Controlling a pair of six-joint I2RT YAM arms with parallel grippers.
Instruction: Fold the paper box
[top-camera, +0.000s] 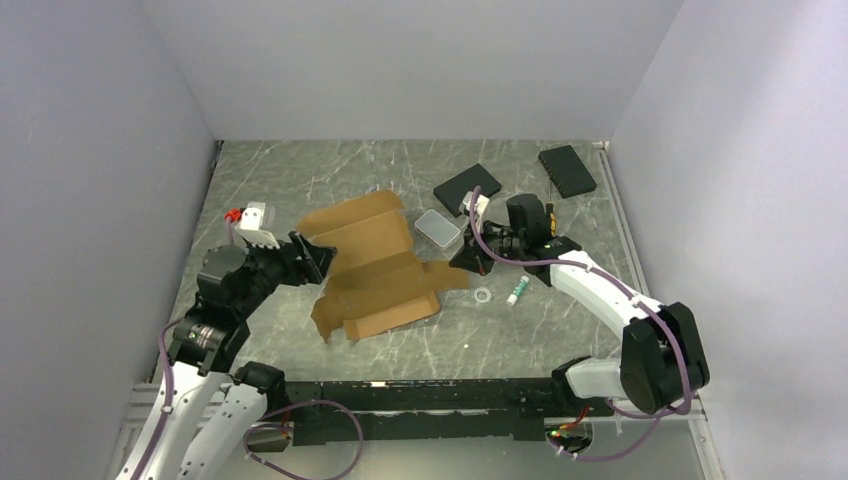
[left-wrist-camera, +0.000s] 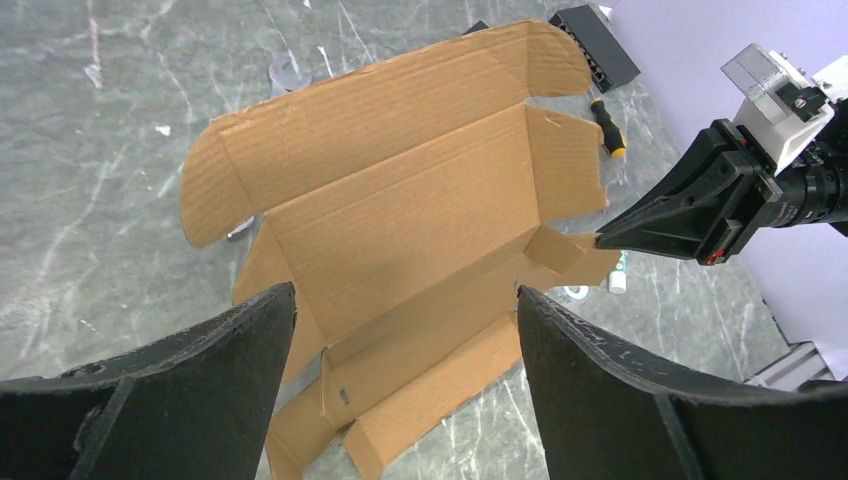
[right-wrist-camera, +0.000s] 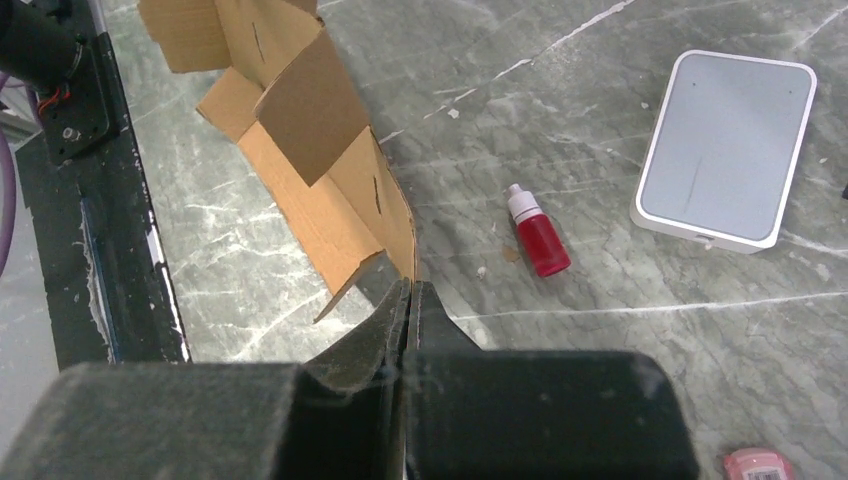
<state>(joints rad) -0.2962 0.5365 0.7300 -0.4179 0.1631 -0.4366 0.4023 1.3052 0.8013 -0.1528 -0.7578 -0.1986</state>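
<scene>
The paper box (top-camera: 372, 262) is a brown die-cut cardboard sheet, partly folded, held up above mid-table with flaps raised. It also shows in the left wrist view (left-wrist-camera: 400, 200) and the right wrist view (right-wrist-camera: 320, 170). My left gripper (top-camera: 316, 258) is at the box's left edge. In its wrist view it (left-wrist-camera: 405, 291) is open with nothing between its fingers, and the box lies beyond them. My right gripper (top-camera: 468, 262) is shut on the box's right side flap. Its own view (right-wrist-camera: 412, 286) shows the fingertips pinched on the flap's thin edge. It also shows in the left wrist view (left-wrist-camera: 690, 210).
Two black slabs (top-camera: 467, 186) (top-camera: 566, 170) lie at the back right. A translucent white case (top-camera: 438, 227) (right-wrist-camera: 725, 150) sits beside the box. A white ring (top-camera: 482, 296), a small tube (top-camera: 517, 291) and a red bottle (right-wrist-camera: 537, 238) lie near the right gripper. A screwdriver (left-wrist-camera: 607, 130) lies further back.
</scene>
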